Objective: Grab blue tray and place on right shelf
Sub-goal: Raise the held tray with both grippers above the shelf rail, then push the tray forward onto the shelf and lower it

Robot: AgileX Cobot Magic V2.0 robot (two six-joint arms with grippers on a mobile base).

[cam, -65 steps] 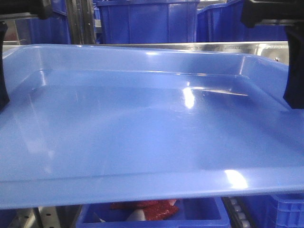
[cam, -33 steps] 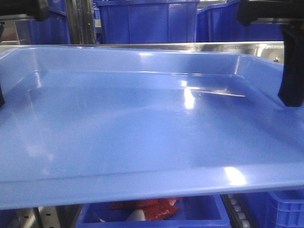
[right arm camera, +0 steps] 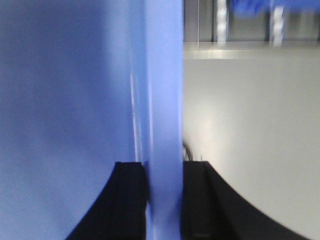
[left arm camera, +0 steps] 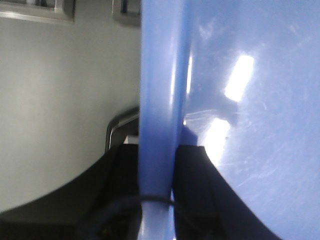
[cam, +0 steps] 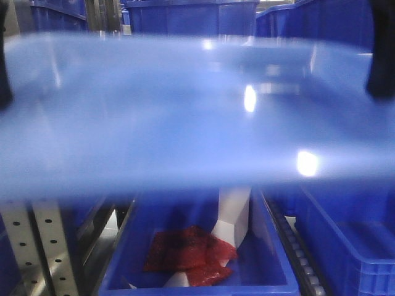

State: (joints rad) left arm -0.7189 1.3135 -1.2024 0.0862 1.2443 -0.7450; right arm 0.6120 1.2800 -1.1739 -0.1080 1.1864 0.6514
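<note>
Above a bin, blue tray lengthwise left-to-right.

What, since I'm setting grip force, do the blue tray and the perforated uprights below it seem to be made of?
The blue tray looks like glossy light-blue plastic: bright white reflections, and fine scuffs in the left wrist view. The perforated uprights appear to be pale metal, judging by their rows of punched holes; blur leaves their finish unclear.
</note>
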